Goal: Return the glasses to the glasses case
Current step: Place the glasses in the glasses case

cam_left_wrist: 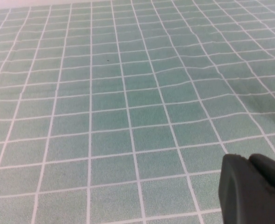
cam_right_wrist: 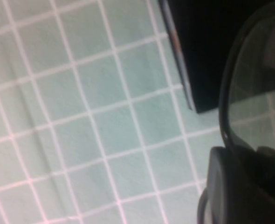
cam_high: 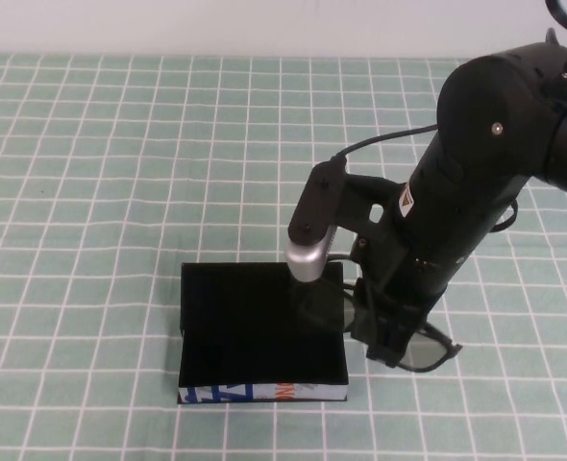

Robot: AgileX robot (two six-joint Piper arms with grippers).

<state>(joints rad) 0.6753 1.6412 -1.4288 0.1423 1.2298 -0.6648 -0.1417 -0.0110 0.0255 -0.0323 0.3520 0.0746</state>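
Down by the near right corner of the case [cam_high: 255,327], the right gripper [cam_high: 391,338] has its jaws closed on the glasses [cam_high: 420,353], whose thick black frame and see-through glossy lens jut out toward the right above the surface [cam_high: 91,192], a green cloth gridded with white lines. Boxy and black, the case lies open with its matte dark lining showing and a white strip with blue and orange print along its near side. Only a dull black finger of the left gripper [cam_left_wrist: 254,189] shows in its own wrist view, over bare cloth, and I cannot tell how its jaws stand.
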